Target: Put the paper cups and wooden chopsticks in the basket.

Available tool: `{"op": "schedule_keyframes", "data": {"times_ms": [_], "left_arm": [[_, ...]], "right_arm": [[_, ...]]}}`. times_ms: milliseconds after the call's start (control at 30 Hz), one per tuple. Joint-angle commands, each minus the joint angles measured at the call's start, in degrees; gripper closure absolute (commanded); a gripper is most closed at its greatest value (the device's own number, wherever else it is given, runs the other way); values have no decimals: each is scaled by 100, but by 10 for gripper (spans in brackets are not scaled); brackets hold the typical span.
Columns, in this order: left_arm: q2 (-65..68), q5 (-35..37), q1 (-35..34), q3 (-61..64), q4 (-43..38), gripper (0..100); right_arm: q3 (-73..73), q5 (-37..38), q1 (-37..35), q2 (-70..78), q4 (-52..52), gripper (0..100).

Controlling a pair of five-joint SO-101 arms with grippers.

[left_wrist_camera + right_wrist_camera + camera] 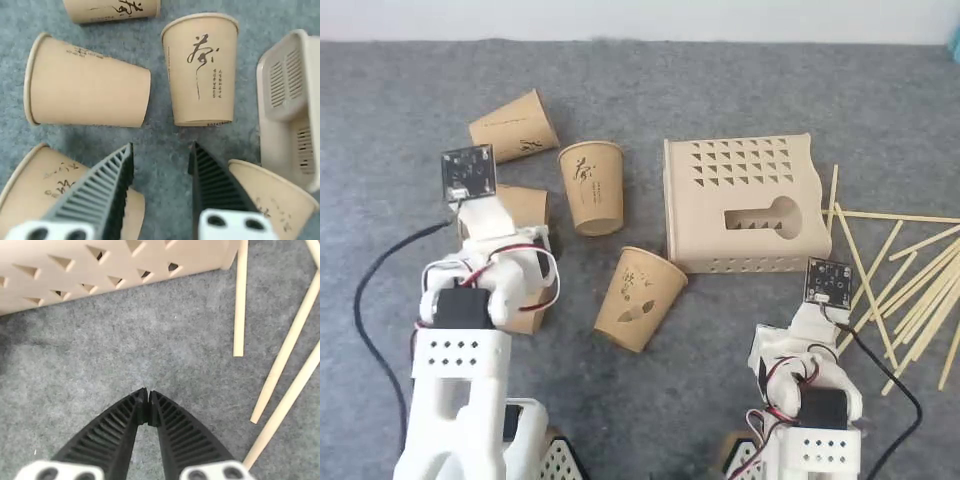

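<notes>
- Currently the left gripper point(161, 147) hangs released, its ribbed jaws spread with nothing between them, over a bare patch of grey carpet point(165, 131) ringed by paper cups point(87, 90). That spread looks suited to a cup wall, so it is probably readied for a grab.
- Five paper cups lie on their sides to the left of the basket point(745, 205), and none is inside it. The middle cup point(200, 70) lies straight ahead of the spread jaws with its base toward them, which makes it the likeliest target.
- Tipped over, the basket rests with a perforated wall and its handle cutout facing up. I cannot tell which way its mouth points. Loading may therefore call for sliding things in sideways or righting it first.
- Meanwhile the right gripper point(147, 395) is clenched on nothing, tips meeting above the carpet, near the basket's perforated wall and beside the wooden chopsticks point(240, 300). It seems parked on the side where the sticks are.
- Those chopsticks lie scattered flat to the right of the basket, several crossing one another. Thin and flush with the carpet, they will likely be harder to pinch than the cups.
</notes>
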Motion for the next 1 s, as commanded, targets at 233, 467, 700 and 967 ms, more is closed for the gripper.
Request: {"op": "schedule_keyframes", "data": {"times_ms": [233, 467, 700, 967], "left_arm": [[-941, 114, 70, 752, -730, 823], [-1029, 114, 105, 1051, -967, 823], [-1029, 114, 62, 1112, -949, 823], [-1029, 114, 62, 1147, -976, 823]], "right_arm": [[105, -53, -251, -101, 48, 990], [-316, 554, 1059, -101, 4, 989], [-1301, 3033, 2070, -48, -1112, 989], [-3015, 2637, 1956, 593, -813, 988]]}}
